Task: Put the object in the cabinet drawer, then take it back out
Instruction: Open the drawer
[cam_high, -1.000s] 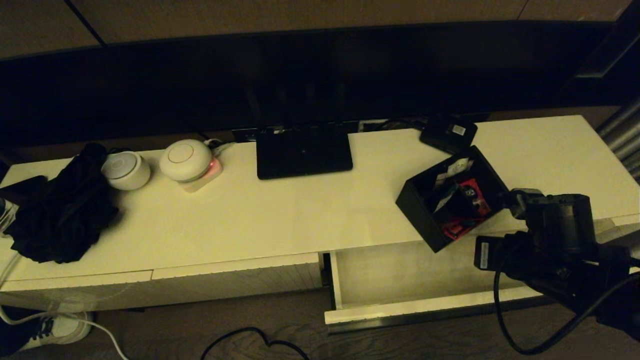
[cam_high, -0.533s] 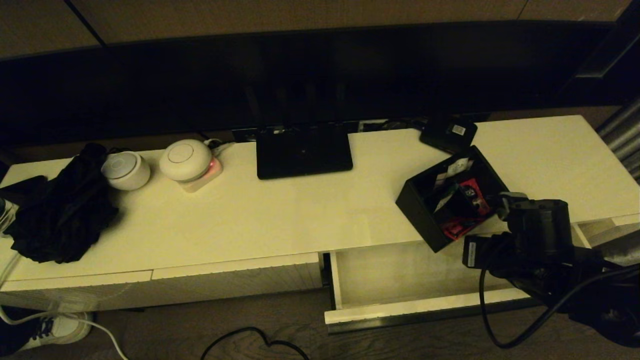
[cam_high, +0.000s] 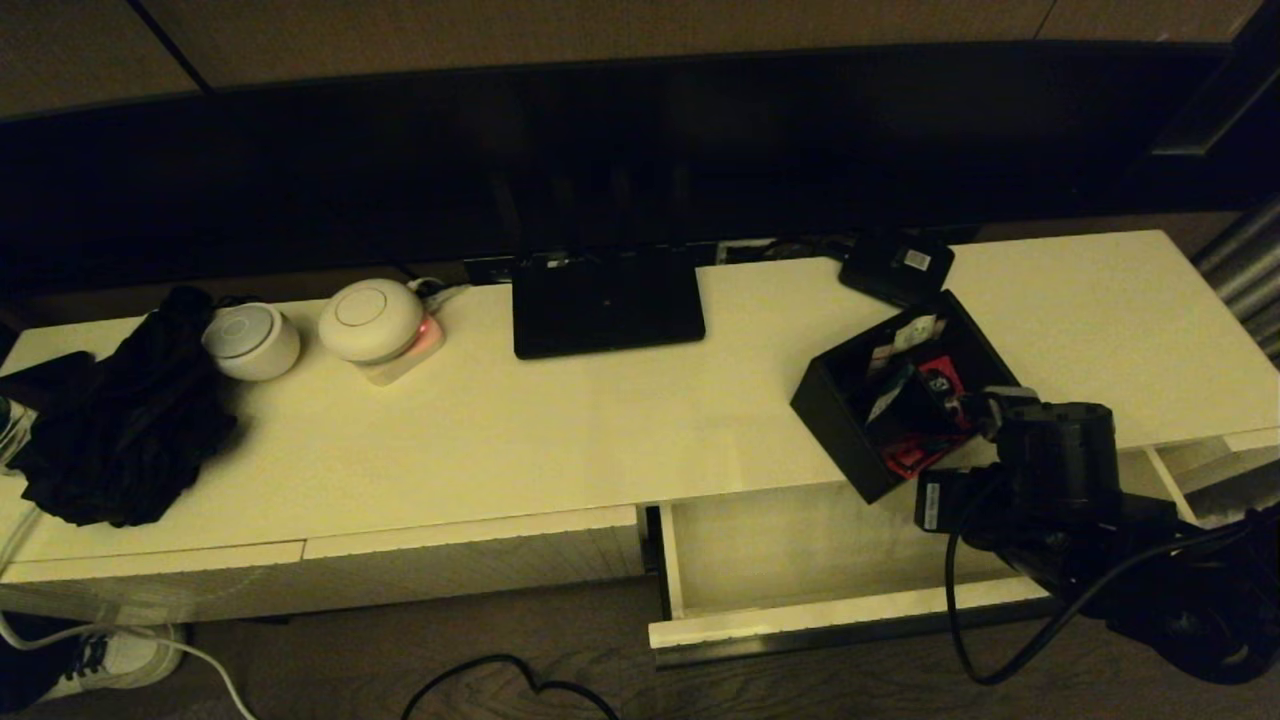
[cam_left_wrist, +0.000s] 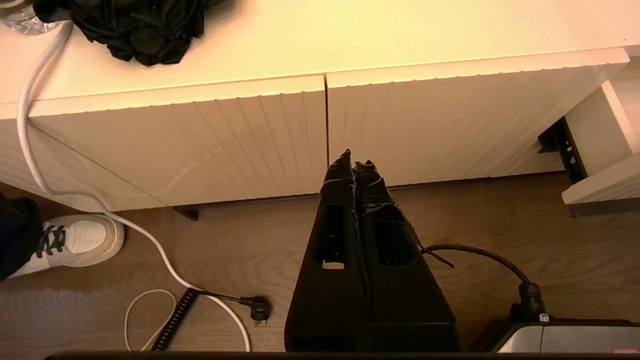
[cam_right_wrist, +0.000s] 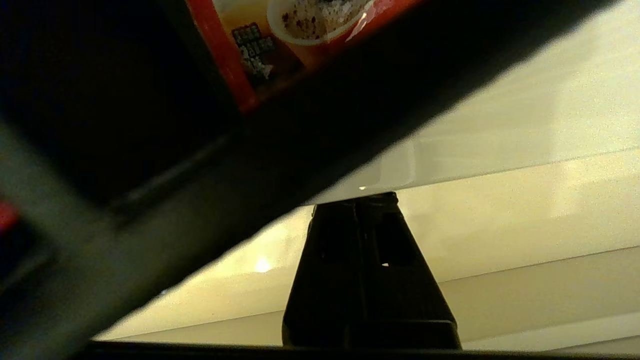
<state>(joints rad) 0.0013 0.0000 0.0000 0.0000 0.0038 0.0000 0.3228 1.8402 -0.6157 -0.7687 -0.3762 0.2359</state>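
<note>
Jaws: right gripper (cam_right_wrist: 371, 196) pressed together, tips at the black box's (cam_high: 905, 393) near wall, not clamped on it; left gripper (cam_left_wrist: 356, 165) also pressed together, parked low in front of closed cabinet fronts. Box sits on cabinet top (cam_high: 560, 420) at front edge nr right end, corner overhanging the pulled-out drawer (cam_high: 800, 560).

The right claw (cam_right_wrist: 372, 197) shows with its dark fingers pressed together, tips right at the lower edge of the black box (cam_right_wrist: 320, 130), which fills the upper part of the view. A red packet (cam_right_wrist: 280, 45) with a printed cup shows inside it. Pale table (cam_right_wrist: 525, 125) surface lies beyond.
</note>
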